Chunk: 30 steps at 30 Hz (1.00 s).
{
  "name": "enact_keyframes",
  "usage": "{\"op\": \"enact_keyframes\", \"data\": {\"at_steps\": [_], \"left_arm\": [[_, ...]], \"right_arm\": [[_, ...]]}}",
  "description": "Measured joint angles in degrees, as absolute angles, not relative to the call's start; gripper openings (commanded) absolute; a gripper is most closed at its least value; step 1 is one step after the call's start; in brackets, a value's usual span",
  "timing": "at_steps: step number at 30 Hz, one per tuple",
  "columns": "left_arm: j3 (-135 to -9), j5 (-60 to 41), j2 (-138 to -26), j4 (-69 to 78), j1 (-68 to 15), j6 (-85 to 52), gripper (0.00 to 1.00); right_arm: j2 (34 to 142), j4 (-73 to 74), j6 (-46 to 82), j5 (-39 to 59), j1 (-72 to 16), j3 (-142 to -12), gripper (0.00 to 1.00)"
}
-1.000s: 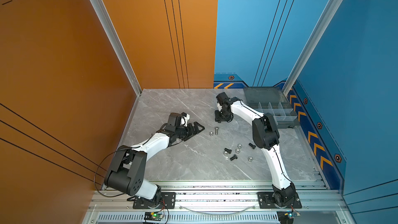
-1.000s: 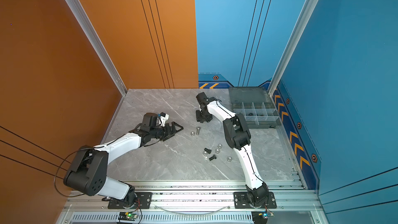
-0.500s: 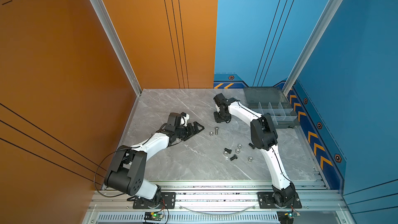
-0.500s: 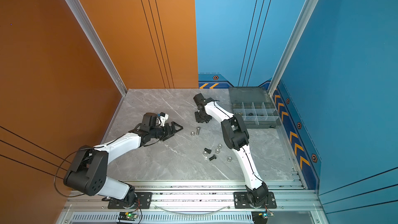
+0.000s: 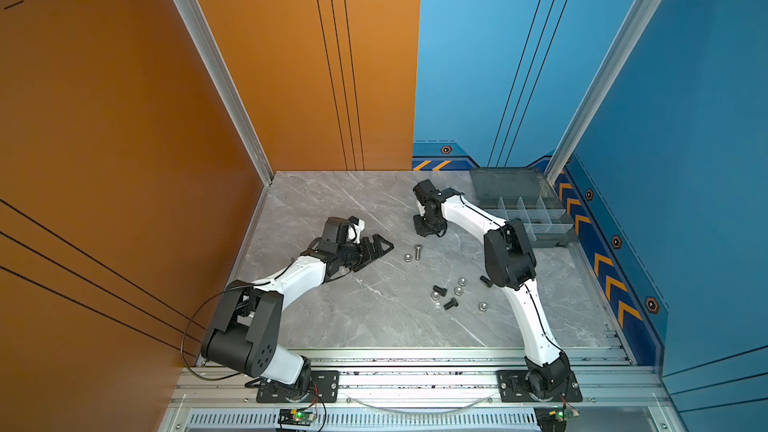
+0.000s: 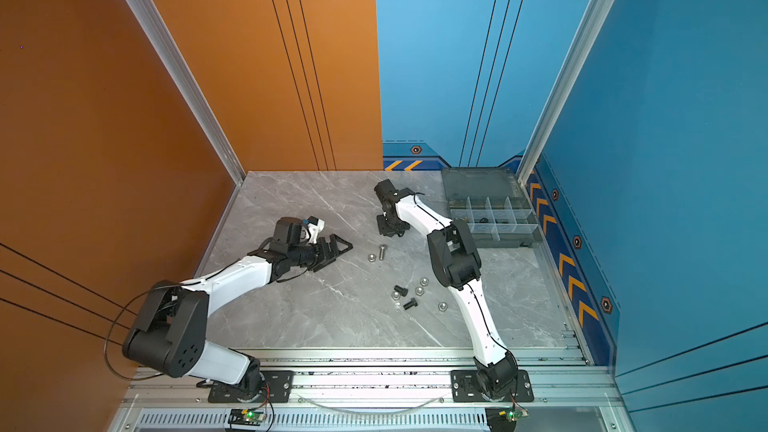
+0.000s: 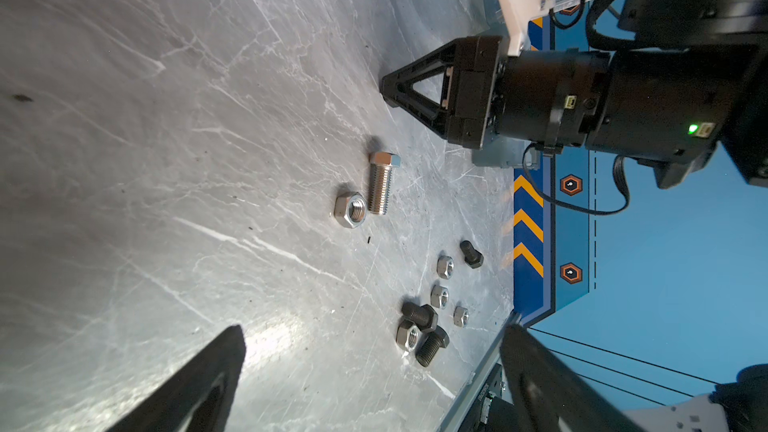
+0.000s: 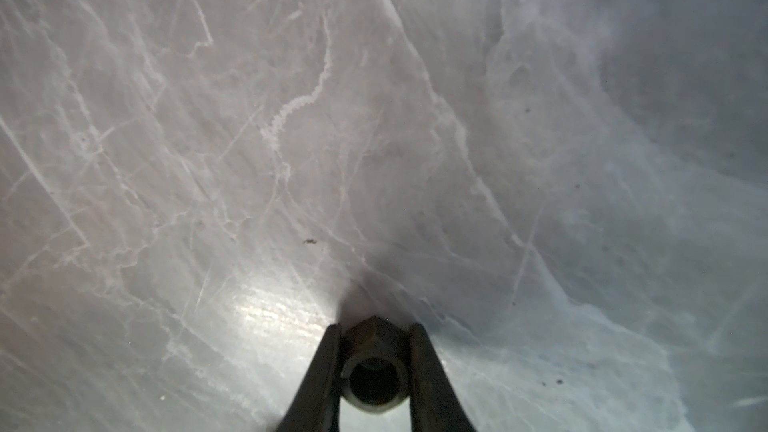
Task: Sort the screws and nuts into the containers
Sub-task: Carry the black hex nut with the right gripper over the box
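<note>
Sorting under way, but far from done, judging by what lies loose. Organiser box (image 5: 548, 239) at the far right corner of the surface (image 5: 332, 326), lid (image 5: 511, 184) laid back, compartments (image 6: 489, 207) open upward. A few dark pieces (image 6: 484, 220) already inside, too small to tell bolt from nut.

Right jaws: down at the surface toward the far edge, about midway across. Closed in against two opposite sides of a dark hex nut (image 8: 374, 371), tips touching it on both sides. Nut apparently not yet lifted off the surface. Counts as the piece in hand, with the carry to the box yet to come.

Left jaws: wide apart, holding nothing, low over the surface nearer the left edge. Pointed toward a silver bolt (image 7: 380, 184) and a large silver nut (image 7: 350, 210) just beside it, both loose near the middle of the surface.

Further loose, between the middle and the right edge: three black bolts (image 7: 419, 315) and four small silver nuts (image 7: 439, 296) in a close cluster, with one bolt a little apart from the rest.

Leaves nine pieces on the surface besides the one gripped, which looks like the greater part of the job.
</note>
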State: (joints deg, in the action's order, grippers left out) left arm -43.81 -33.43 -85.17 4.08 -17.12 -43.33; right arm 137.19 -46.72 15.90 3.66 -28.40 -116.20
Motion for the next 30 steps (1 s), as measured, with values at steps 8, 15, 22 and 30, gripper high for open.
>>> {"op": "enact_keyframes", "data": {"at_steps": [8, 15, 22, 30], "left_arm": [[-43.07, -33.45, -85.17, 4.64, -17.15, -43.35, 0.98], [-43.07, -33.45, -85.17, 4.97, -17.15, -43.35, 0.98], [-42.96, -33.45, -85.17, 4.95, -17.15, -43.35, 0.98], [-41.47, -33.45, -85.17, 5.87, -17.15, -43.40, 0.98]], "right_arm": [[132.90, -46.50, 15.88, 8.86, -23.94, -111.74, 0.00], [122.15, -45.91, 16.51, 9.96, -15.59, -106.87, 0.00], [114.34, -44.82, 17.45, 11.40, -2.57, -101.60, 0.00], [113.49, -44.71, 18.26, 12.93, 8.71, -99.77, 0.00]]}}
